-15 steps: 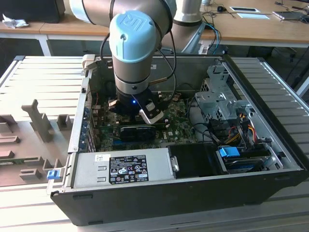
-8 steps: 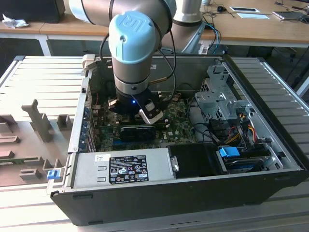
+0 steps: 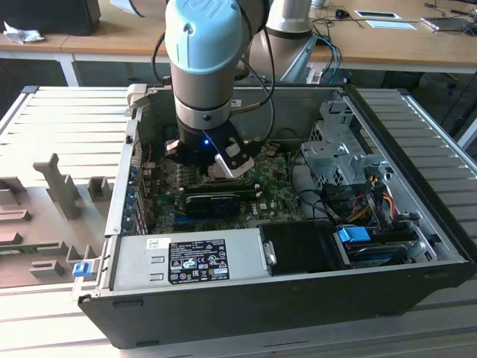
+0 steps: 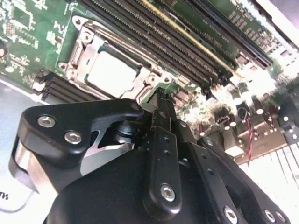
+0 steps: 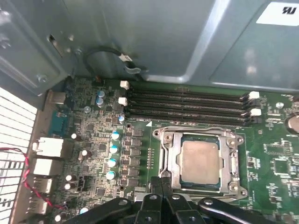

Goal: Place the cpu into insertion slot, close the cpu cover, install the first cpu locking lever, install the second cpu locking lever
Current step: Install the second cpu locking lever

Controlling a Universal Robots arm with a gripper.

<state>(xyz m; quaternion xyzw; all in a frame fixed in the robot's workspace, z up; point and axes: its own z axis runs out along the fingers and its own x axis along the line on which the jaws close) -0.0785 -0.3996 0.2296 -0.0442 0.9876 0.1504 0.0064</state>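
Fingers [image 5: 163,183]: black, slim, pressed together, holding nothing, tips just beside the socket's edge.
Cpu [image 5: 200,161]: flat square, dull silver-grey lid, seated in the insertion slot [image 5: 164,158], just beyond the fingertips.
Cpu cover [image 5: 232,161]: thin silver frame, lying down around the chip.
Memory slots [image 5: 187,105]: long black rows, beyond the socket on the green motherboard [image 5: 275,163].

You see an arm [image 3: 212,60] with a pale blue cap over a silver-grey sleeve, then a black wrist with a small blue light. Black cables loop around the sleeve. Below the wrist, the end effector [image 4: 159,100] is matte black: rounded links, silver screw heads, and a narrow bar with a row of small holes.
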